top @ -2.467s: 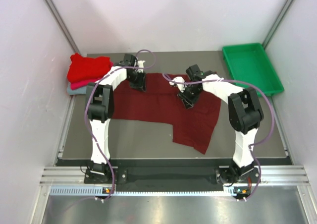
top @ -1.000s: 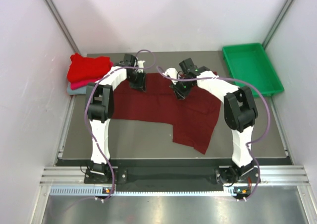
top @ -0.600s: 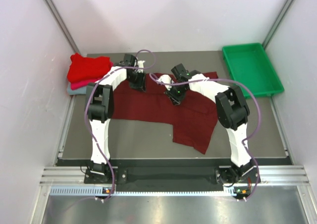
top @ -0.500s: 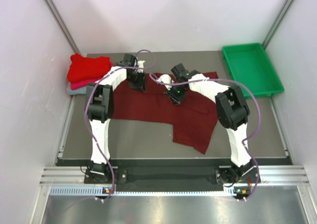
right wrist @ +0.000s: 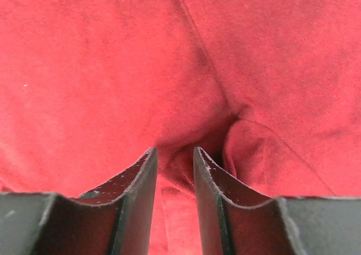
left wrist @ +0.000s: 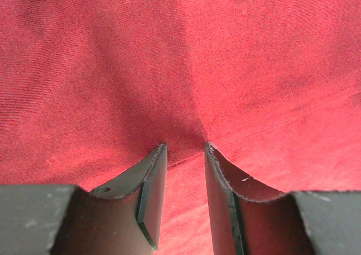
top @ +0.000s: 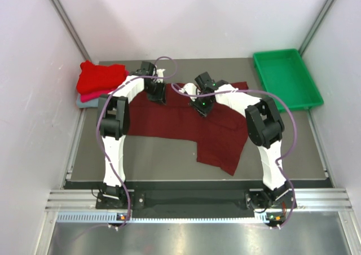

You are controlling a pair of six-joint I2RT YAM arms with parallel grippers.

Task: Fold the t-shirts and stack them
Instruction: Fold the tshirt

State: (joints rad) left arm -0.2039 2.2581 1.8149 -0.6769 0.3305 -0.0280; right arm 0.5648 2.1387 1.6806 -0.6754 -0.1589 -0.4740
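A dark maroon t-shirt (top: 186, 125) lies spread on the dark table, one flap reaching toward the front right. My left gripper (top: 157, 97) points down on the shirt's far left edge. In the left wrist view its tips (left wrist: 185, 146) press into the cloth (left wrist: 180, 52), jaws a little apart, creases running to the gap. My right gripper (top: 201, 109) rests on the shirt's far middle. Its jaws (right wrist: 175, 150) stand slightly apart over a small ridge of cloth (right wrist: 254, 148). At the back left, a bright red shirt (top: 101, 77) sits folded on pink (top: 92, 96) and grey-blue (top: 89, 102) ones.
A green plastic tray (top: 285, 74) stands at the back right corner. Pale walls close in the table on the left, right and back. A metal rail (top: 186, 198) carrying both arm bases runs along the near edge.
My right gripper has slid left along the shirt's far part, and its jaws have widened a little. The left gripper has stayed where it was.
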